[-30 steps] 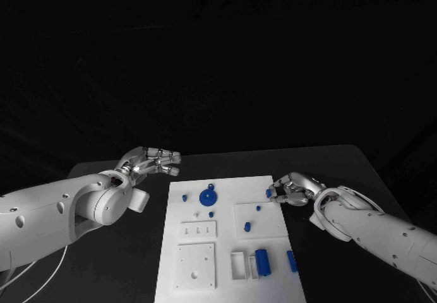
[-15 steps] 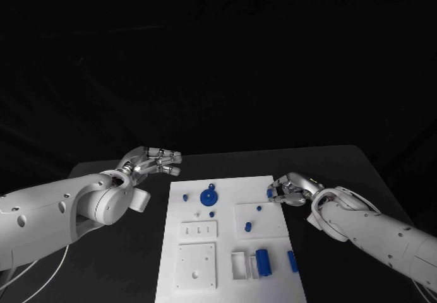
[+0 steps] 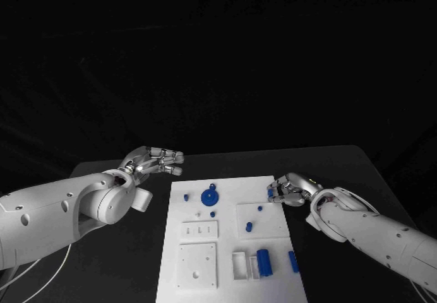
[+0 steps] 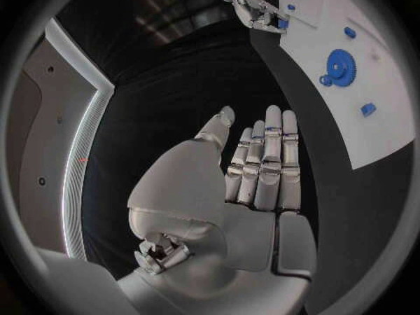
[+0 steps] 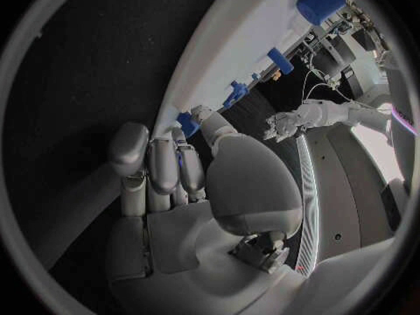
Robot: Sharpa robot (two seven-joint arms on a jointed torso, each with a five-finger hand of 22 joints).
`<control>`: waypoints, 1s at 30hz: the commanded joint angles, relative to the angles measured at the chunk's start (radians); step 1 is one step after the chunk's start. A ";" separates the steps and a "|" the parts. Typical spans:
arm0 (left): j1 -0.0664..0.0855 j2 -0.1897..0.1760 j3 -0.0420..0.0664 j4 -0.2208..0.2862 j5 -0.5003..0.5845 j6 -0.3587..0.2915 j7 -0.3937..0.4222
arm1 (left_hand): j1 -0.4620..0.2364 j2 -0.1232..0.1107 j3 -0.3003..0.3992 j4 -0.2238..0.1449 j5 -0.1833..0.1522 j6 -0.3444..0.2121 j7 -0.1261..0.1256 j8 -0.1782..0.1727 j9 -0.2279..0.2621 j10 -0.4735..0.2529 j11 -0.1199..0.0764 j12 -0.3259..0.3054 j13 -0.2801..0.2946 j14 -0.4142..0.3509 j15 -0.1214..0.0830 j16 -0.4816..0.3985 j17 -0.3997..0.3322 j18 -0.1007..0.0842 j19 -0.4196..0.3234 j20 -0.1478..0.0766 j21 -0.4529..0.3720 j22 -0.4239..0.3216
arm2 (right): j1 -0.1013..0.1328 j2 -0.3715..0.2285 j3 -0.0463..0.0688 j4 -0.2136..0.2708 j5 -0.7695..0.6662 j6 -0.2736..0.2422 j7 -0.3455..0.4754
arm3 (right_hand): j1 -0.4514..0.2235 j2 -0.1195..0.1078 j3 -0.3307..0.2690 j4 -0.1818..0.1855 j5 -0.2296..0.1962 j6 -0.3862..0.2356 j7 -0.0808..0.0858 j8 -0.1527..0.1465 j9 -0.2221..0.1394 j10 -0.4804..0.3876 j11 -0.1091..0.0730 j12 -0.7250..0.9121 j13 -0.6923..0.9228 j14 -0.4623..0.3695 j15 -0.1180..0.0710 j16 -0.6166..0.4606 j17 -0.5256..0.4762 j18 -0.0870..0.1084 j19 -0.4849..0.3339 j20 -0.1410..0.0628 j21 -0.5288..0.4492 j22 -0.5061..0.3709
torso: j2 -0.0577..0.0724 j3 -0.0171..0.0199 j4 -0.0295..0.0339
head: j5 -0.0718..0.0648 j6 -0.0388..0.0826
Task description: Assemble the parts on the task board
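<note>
Task board [image 3: 228,252] lies flat in the middle of the black table [image 3: 346,170], its long side running away from the robot. On it the head view shows a blue gear [image 3: 209,197] near the far end, a small blue peg [image 3: 185,197] just left of the gear, a blue cylinder [image 3: 262,262] standing in a slot toward the near end, and another blue piece [image 3: 292,261] at the near right edge.

Right hand [image 3: 290,190] sits at the board's far right edge. From the head view its fingers are curled in around a small blue part [image 3: 270,192], which shows at the fingertips. The right wrist view confirms this from behind the palm: the fingers [image 5: 162,164] are bent forward with the blue part [image 5: 187,124] seen between them and the thumb, right against the board's rim [image 5: 219,56]. Whether the part is lifted clear of the board or resting on it cannot be told.

Left hand [image 3: 155,161] hovers over bare table, off the board's far left corner and apart from it. The left wrist view shows what the head view leaves unclear: fingers [image 4: 262,161] straight and side by side, thumb apart, nothing held. That view also shows the gear [image 4: 340,67] on the board.
</note>
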State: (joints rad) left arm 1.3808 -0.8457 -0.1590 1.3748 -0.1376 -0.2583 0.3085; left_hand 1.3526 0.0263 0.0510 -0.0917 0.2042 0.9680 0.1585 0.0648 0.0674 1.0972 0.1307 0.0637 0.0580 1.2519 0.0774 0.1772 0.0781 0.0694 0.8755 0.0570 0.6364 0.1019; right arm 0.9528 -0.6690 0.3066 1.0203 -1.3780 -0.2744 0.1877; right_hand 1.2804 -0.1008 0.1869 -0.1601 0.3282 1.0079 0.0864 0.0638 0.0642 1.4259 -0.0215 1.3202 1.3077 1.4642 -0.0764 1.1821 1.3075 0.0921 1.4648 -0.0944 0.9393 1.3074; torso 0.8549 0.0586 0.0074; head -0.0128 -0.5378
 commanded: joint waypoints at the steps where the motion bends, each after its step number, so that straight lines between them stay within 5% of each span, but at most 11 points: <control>1: 0.000 0.002 0.001 0.001 -0.003 0.015 0.009 | 0.003 -0.001 -0.002 -0.006 0.005 0.005 -0.001 -0.001 0.000 -0.003 -0.002 -0.004 0.002 -0.006 0.000 -0.006 -0.001 -0.007 -0.002 0.001 -0.005 -0.001 | -0.001 0.002 0.000 0.000 -0.009 0.007 0.003 | -0.006 0.008 0.007 0.000 -0.007 0.008 -0.003 -0.001 0.000 -0.005 0.000 -0.002 0.119 0.014 -0.005 -0.004 0.011 -0.012 0.022 -0.005 -0.004 0.112 | 0.000 0.0004 -0.0006 | 0.001 0.004; 19: 0.000 0.004 0.001 -0.001 -0.003 0.015 0.008 | 0.003 -0.001 -0.002 -0.006 0.005 0.005 -0.001 -0.001 0.000 -0.003 -0.002 -0.004 0.002 -0.006 0.000 -0.006 -0.001 -0.007 -0.002 0.001 -0.005 -0.001 | -0.003 0.002 0.000 -0.001 -0.010 -0.016 0.001 | -0.027 0.034 0.086 -0.024 -0.077 0.085 -0.005 -0.002 0.000 -0.005 0.009 0.001 0.121 0.014 0.000 -0.005 0.013 -0.010 0.021 -0.001 -0.006 0.112 | 0.000 0.0011 -0.0011 | -0.001 0.001; 30: 0.000 0.006 0.001 -0.002 -0.009 0.024 0.000 | 0.006 -0.002 -0.001 -0.009 0.003 0.004 0.000 -0.001 0.000 -0.005 -0.001 -0.005 0.001 -0.008 0.001 -0.007 -0.001 -0.007 -0.003 0.001 -0.005 -0.003 | -0.003 0.005 0.000 -0.001 -0.010 -0.096 0.006 | -0.024 0.062 0.125 -0.041 -0.140 0.196 -0.017 -0.001 0.005 -0.006 0.009 0.000 0.119 0.014 -0.001 -0.007 0.013 -0.009 0.021 0.000 -0.009 0.112 | 0.000 0.0013 0.0000 | -0.002 0.000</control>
State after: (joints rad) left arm 1.3808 -0.8424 -0.1590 1.3716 -0.1396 -0.2554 0.3067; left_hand 1.3526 0.0263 0.0481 -0.0945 0.2042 0.9679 0.1585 0.0648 0.0674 1.0972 0.1307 0.0637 0.0580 1.2519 0.0773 0.1733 0.0782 0.0694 0.8755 0.0570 0.6364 0.1000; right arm 0.9503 -0.6651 0.3063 1.0191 -1.3796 -0.3233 0.1877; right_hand 1.2591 -0.0531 0.3080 -0.2016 0.1897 1.1984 0.0709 0.0562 0.0655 1.4206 -0.0123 1.3202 1.3076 1.4642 -0.0763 1.1822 1.3073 0.0920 1.4648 -0.0944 0.9354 1.3073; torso 0.8548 0.0595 0.0069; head -0.0157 -0.5366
